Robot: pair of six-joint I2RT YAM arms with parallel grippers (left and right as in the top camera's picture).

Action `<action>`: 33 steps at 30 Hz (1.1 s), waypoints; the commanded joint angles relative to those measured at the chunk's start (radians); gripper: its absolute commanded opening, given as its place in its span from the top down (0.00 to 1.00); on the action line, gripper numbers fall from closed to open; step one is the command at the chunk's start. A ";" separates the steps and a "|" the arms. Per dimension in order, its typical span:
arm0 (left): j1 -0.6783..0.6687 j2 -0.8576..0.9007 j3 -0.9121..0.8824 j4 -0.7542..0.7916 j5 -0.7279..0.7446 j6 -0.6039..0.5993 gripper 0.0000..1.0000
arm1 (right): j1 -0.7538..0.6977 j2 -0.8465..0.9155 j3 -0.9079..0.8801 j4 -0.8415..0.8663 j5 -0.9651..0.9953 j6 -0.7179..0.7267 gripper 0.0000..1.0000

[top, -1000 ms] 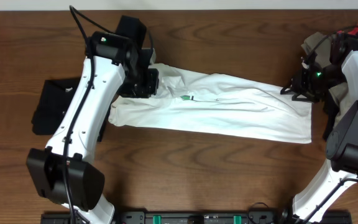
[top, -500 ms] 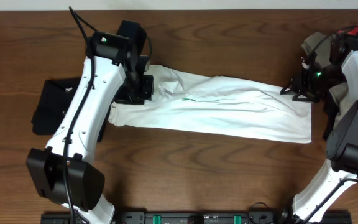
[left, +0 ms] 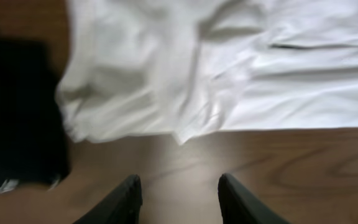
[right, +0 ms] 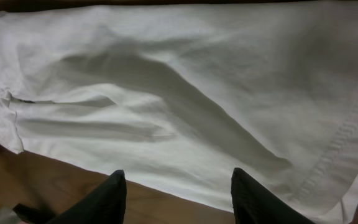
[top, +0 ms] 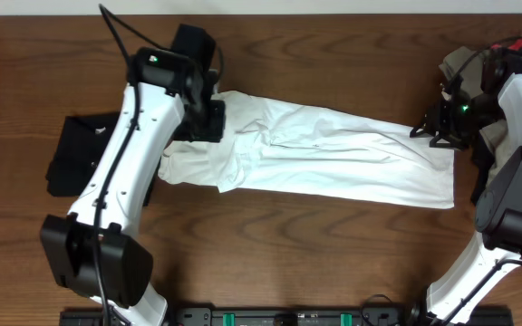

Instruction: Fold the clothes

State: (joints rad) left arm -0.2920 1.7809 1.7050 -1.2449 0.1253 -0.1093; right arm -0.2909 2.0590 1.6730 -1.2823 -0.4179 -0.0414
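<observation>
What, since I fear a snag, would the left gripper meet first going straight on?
Probably the left gripper meets the white T-shirt; depth is unclear.

Overhead: fixed above counter (top: pixel 315 235), facing straight down, far enough to take in much of both arms and the white T-shirt (top: pixel 333 158) end to end.

Left wrist: mounted behind left end effector (left: pixel 179 180), facing down past its fingertips, close to the cloth, somewhat blurred. Covers the T-shirt's left end, the black garment (left: pixel 11 112) beside it, bare wood below.

Right wrist: mounted behind right end effector (right: pixel 178 174), also close, facing down on the T-shirt's hemmed right end.

Shared by all three: the T-shirt, with wrist views on opposite ends.
</observation>
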 commanded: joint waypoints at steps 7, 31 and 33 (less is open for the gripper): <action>-0.160 0.046 -0.150 0.239 0.086 0.196 0.54 | 0.008 -0.008 0.006 -0.003 0.002 -0.016 0.46; -0.181 0.235 -0.211 0.521 -0.216 0.175 0.50 | 0.008 -0.008 0.006 0.024 0.002 -0.015 0.46; -0.175 0.241 -0.211 0.527 -0.217 0.175 0.50 | 0.008 -0.008 0.006 0.026 0.002 -0.015 0.46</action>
State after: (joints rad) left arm -0.4808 2.0216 1.4956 -0.7231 -0.0547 0.0753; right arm -0.2909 2.0590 1.6730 -1.2602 -0.4141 -0.0414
